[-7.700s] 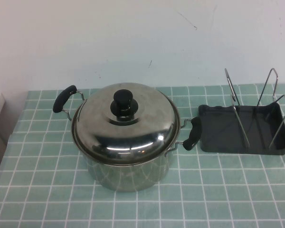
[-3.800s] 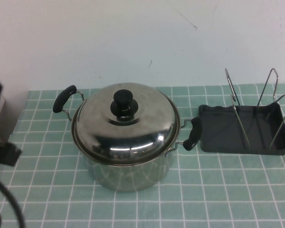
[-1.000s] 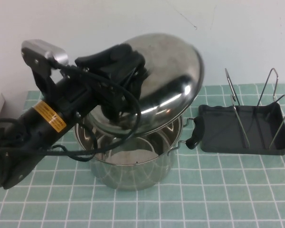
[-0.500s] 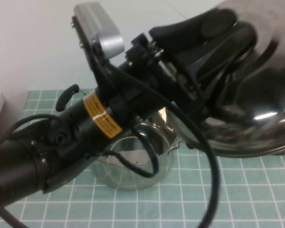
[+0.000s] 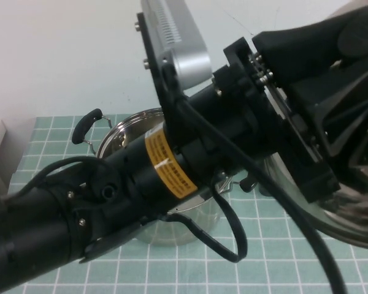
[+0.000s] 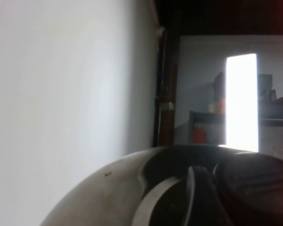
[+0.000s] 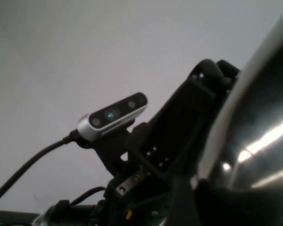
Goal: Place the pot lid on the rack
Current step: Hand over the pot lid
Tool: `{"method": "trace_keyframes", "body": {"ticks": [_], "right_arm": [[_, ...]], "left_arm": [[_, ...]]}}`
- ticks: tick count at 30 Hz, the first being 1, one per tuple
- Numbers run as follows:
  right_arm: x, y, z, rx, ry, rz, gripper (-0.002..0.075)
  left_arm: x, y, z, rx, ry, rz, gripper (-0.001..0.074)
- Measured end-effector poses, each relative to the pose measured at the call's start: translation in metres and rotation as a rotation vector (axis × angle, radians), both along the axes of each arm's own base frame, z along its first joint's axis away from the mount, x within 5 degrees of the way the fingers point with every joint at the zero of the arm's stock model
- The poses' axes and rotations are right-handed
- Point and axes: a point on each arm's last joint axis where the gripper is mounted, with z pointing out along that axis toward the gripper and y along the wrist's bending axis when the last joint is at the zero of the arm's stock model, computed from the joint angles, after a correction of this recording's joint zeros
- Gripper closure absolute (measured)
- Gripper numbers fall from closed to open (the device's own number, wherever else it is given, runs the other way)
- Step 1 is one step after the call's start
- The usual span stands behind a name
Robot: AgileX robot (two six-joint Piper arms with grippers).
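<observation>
Now that the pot lid (image 5: 356,211) has left the pot (image 5: 172,220) and travelled up and to the right, note that the left arm fills most of the high view and hides the rack completely. The left gripper (image 5: 349,86) stays clamped on the lid's black knob, holding the lid tilted in the air, apparently over the rack's side of the table. This places you in the carry stage; lowering the lid between the wire loops is not yet done. Check the left wrist view for the knob (image 6: 254,193) and the lid's dome, which the high view obscures. The right gripper appears in no view, but its jaws are wide open.
</observation>
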Motion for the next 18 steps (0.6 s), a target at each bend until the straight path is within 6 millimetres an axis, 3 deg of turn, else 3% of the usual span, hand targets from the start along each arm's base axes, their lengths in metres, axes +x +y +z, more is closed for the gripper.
{"method": "trace_keyframes", "body": {"ticks": [2,6,7,11,16,18], "right_arm": [[0.0,0.001,0.002,0.002,-0.003,0.01,0.0273],[-0.001,0.001,0.003,-0.009,-0.021,0.009,0.0575],[-0.001,0.001,0.003,-0.015,-0.028,0.005,0.0612],[0.0,0.0,0.003,-0.034,-0.05,-0.008,0.0624],[0.001,-0.001,0.003,-0.068,-0.085,-0.045,0.0693],[0.006,-0.005,0.003,-0.077,-0.085,-0.107,0.0697]], "left_arm": [[-0.001,-0.003,-0.001,0.02,0.008,0.004,0.04],[-0.002,-0.008,-0.007,0.087,0.043,0.008,0.04],[-0.002,-0.009,-0.008,0.101,0.066,0.004,0.04],[-0.002,-0.011,-0.013,0.158,0.126,-0.026,0.0381],[-0.002,-0.015,-0.023,0.271,0.124,-0.024,0.0179],[-0.002,-0.014,-0.023,0.302,0.111,-0.023,0.0143]]}}
